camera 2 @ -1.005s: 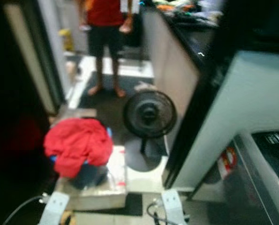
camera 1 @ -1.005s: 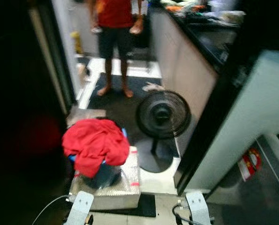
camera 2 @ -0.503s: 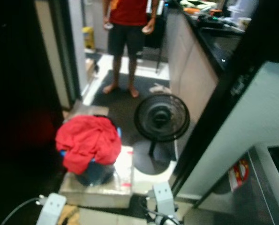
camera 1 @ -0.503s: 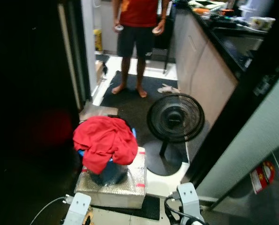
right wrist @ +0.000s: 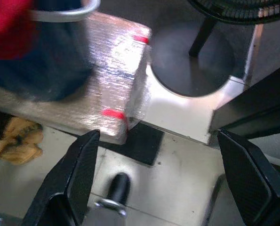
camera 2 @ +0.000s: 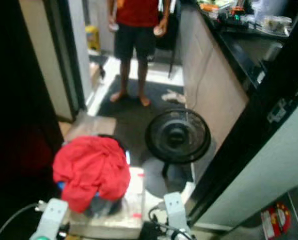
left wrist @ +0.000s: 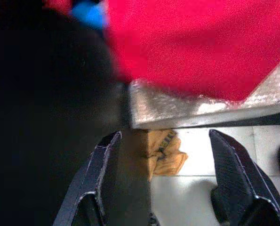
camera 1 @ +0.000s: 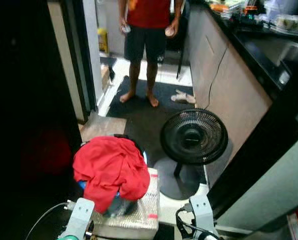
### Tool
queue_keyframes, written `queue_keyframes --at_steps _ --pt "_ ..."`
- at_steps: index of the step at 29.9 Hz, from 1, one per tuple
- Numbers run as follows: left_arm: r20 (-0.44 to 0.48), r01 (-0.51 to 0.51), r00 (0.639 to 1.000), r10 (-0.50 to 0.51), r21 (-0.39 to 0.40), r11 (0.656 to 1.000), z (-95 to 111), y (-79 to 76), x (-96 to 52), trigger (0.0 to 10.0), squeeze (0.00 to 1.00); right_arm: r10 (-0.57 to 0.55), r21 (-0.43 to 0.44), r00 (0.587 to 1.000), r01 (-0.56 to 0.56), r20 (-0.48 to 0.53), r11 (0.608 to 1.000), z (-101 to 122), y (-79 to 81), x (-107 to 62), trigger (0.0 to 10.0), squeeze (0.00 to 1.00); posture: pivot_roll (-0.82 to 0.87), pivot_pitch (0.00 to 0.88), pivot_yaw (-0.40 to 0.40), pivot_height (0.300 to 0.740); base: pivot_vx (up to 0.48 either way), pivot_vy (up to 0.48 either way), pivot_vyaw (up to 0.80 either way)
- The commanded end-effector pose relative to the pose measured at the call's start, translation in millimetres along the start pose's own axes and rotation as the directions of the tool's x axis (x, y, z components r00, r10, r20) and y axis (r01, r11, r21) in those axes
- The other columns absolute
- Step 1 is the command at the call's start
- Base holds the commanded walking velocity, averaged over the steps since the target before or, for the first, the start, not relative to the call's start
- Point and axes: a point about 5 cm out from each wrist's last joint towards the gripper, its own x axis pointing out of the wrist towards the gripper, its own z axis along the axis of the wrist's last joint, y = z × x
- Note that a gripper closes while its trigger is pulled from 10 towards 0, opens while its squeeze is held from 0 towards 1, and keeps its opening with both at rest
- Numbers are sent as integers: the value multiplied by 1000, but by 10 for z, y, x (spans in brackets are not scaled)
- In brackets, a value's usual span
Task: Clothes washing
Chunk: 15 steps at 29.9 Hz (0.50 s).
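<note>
A red garment lies heaped over a dark blue bucket, which stands on a silver foil-wrapped box on the floor just ahead of me. My left gripper hangs open low over the box's near edge, with the red garment beyond its fingers. On the other side, my right gripper is open over the box's near corner and the tiled floor. Both silver forearms show at the bottom of the head views.
A black floor fan stands right of the box. A barefoot person stands on the dark mat in the passage beyond. A dark-topped counter runs along the right, and a dark wall closes the left. A crumpled yellow cloth lies on the tiles.
The camera has shifted: the bucket, box and fan now sit lower and nearer in the picture, and the image is sharper. The person stands in the same spot. Both grippers stay open.
</note>
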Motion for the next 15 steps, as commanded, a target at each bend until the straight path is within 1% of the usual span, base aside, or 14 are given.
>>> queue_keyframes --at_steps 1,10,15 --pt "-40 12 999 -12 2 1000 -98 -58 -33 10000 0 -6 11 1000 6 -6 1000 -2 -21 0 10000 0 19 19 -29 740 0 0 0" --pt "-31 11 999 -11 -5 1000 -94 -63 -36 10000 0 1 10 1000 -1 -5 1000 2 -13 3 10000 0 19 21 -31 740 0 0 0" --pt "-3 -6 1000 5 -31 999 -44 -41 -25 10000 0 3 5 1000 -4 28 1000 56 -23 14 10000 0 17 21 -30 740 0 0 0"
